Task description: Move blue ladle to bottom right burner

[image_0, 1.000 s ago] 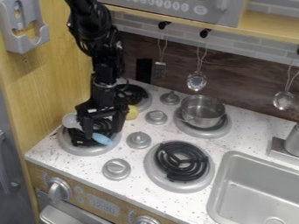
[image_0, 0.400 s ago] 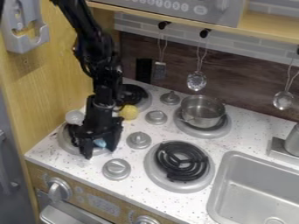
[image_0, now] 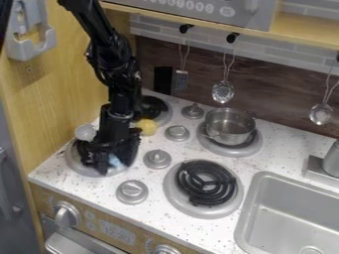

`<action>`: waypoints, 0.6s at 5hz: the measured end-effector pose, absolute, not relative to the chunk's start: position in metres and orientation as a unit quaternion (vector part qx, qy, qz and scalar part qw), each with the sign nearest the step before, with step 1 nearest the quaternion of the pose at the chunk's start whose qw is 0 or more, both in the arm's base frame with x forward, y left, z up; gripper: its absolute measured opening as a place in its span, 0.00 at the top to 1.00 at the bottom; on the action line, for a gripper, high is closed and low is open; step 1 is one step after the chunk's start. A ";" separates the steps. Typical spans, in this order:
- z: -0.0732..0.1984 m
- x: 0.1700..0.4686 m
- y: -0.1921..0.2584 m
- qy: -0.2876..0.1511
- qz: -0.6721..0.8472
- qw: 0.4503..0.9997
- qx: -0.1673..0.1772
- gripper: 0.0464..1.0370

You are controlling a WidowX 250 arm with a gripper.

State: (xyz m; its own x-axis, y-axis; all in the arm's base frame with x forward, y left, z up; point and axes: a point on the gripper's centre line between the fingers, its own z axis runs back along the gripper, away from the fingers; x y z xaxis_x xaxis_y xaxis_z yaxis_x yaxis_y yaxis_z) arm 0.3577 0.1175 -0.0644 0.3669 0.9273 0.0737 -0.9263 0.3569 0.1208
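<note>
The gripper (image_0: 115, 164) hangs low over the bottom left burner (image_0: 78, 165), its two fingers apart. Between them shows a bit of the blue ladle's handle (image_0: 115, 160); the rest of the handle is hidden by the gripper. The ladle's pale, clear-looking bowl (image_0: 85, 131) is just left of the gripper, at the burner's back edge. At the front, right of the gripper, the bottom right burner (image_0: 205, 183) has a black coil and nothing on it.
A metal pot (image_0: 229, 126) stands on the back right burner. Behind the gripper lies a yellow object (image_0: 147, 127). Grey knobs (image_0: 132, 192) rise between the burners, and the sink (image_0: 291, 213) is at the right. Utensils (image_0: 223, 92) hang on the back wall.
The gripper has come down and forward onto the blue handle, which now shows less. The ladle's bowl has shifted slightly back and to the right.
</note>
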 end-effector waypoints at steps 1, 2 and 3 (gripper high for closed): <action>-0.066 0.360 0.117 0.003 0.556 0.829 0.065 0.45; -0.066 0.360 0.116 0.003 0.544 0.837 0.062 0.71; -0.066 0.361 0.106 0.009 0.512 0.857 0.055 0.74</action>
